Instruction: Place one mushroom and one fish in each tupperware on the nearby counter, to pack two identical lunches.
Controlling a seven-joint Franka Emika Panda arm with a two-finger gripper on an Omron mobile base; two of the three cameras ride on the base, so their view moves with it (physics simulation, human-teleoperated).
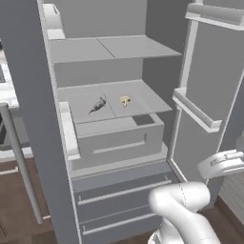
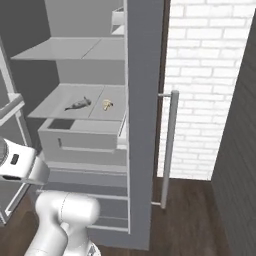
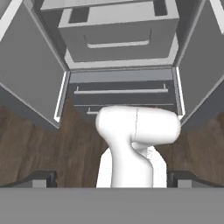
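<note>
A slender grey fish lies on the middle shelf of an open fridge. A small tan mushroom stands just to its right on the same shelf. My gripper is open, its two dark fingertips far apart with nothing between them. It hangs low in front of the fridge and points down at the floor and my own arm, well below and short of the shelf. The tupperware is out of view. A sliver of off-white counter shows at the far left.
A grey pulled-out drawer sits under the food shelf, with freezer drawers below. Both fridge doors stand open on either side of me. A white brick wall lies to the right.
</note>
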